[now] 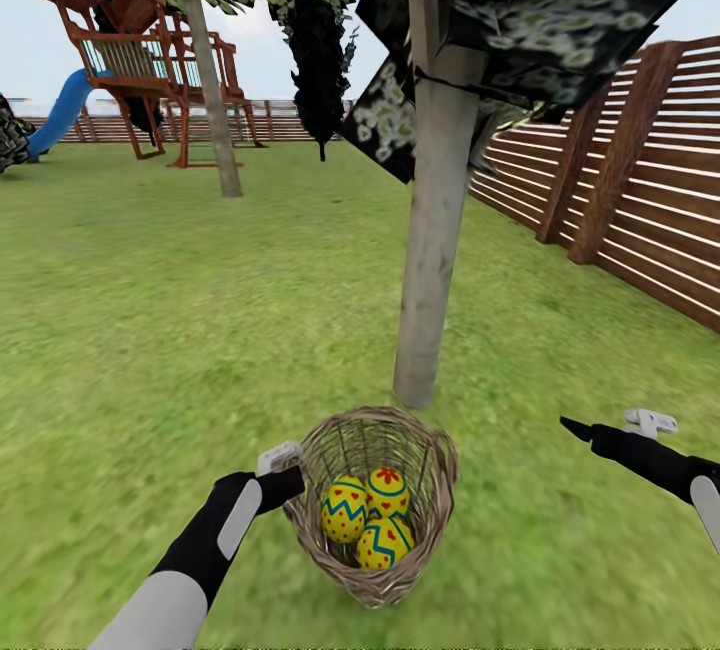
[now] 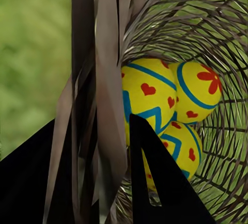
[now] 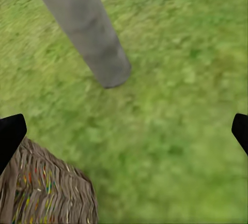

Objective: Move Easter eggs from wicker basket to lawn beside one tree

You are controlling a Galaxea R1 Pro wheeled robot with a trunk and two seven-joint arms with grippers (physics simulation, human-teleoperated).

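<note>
The wicker basket (image 1: 441,461) sits slightly tilted on the lawn (image 1: 150,330), just in front of a pale tree trunk (image 1: 430,260). Inside it lie three yellow Easter eggs (image 1: 344,509) (image 1: 387,491) (image 1: 384,542) with blue zigzags and red marks. My left gripper (image 1: 288,482) is at the basket's left rim. In the left wrist view the woven wall (image 2: 108,79) runs between its two black fingers, one outside and one inside beside the eggs (image 2: 147,97). My right gripper (image 1: 575,427) hangs open over grass right of the basket, with the trunk base (image 3: 103,64) ahead of it.
A brown slat fence (image 1: 640,200) runs along the right. A second tree (image 1: 210,80) and a wooden playset with a blue slide (image 1: 130,60) stand far back left. Dark speckled foliage (image 1: 540,20) hangs low over the near trunk. Open grass spreads left.
</note>
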